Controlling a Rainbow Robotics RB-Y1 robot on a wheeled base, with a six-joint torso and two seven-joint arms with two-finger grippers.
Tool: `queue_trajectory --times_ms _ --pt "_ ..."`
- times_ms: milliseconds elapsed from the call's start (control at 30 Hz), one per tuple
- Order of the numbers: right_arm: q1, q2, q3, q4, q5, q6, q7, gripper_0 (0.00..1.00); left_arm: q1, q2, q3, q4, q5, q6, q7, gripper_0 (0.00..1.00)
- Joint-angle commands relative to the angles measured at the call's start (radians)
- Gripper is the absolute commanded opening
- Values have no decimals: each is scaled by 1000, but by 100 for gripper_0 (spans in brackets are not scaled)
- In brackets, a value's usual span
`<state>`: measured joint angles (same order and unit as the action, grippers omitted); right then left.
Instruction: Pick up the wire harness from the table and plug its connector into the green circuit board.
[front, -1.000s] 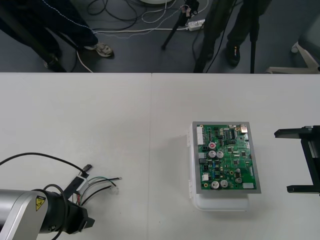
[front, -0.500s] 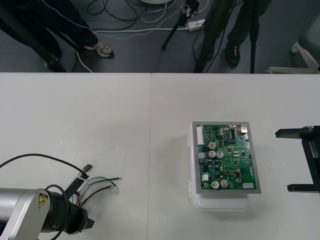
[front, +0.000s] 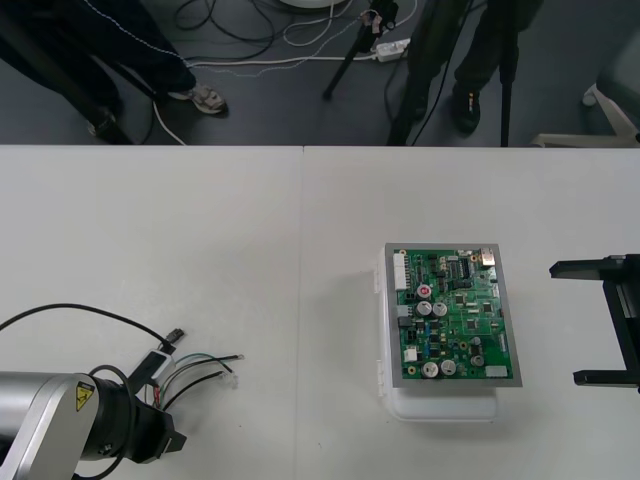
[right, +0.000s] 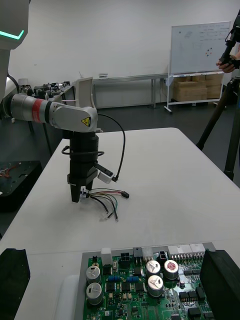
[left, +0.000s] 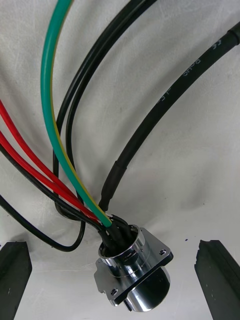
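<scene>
The wire harness (front: 200, 365) lies loose on the table (front: 300, 250), well left of the green circuit board (front: 450, 315) and apart from it. Its metal socket (left: 132, 270) sits between the wide-spread fingers (left: 15, 275) of the left gripper (right: 81, 195), touching neither. That arm bears a yellow warning-triangle sticker (right: 86, 121) with no legible words. Right of the board, the right gripper (front: 605, 322) hangs with its jaws wide apart
</scene>
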<state>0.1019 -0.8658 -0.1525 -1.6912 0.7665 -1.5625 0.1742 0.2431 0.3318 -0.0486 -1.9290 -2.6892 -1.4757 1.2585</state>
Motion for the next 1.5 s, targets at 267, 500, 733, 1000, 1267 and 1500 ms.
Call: queue_trajectory --times_ms 267,500,733,1000,1267,1500 --pt "19 -24 5 -7 -12 -8 28 100 -18 -19 26 -2 -6 8 33 65" --pt "36 -29 5 -22 -12 -8 38 100 -15 -19 26 -2 -6 6 27 35" --pt "41 -32 5 -27 -13 -8 41 100 -13 -19 26 -1 -6 8 21 0" --pt "50 -36 5 -36 -32 -8 42 100 -13 -19 27 -1 -6 8 -8 0" --pt "51 -36 5 -36 -32 -8 44 100 -25 -19 72 -2 -4 3 -94 0" --pt "51 -36 5 -36 -32 -8 50 100 -28 4 85 -35 17 -26 -131 0"
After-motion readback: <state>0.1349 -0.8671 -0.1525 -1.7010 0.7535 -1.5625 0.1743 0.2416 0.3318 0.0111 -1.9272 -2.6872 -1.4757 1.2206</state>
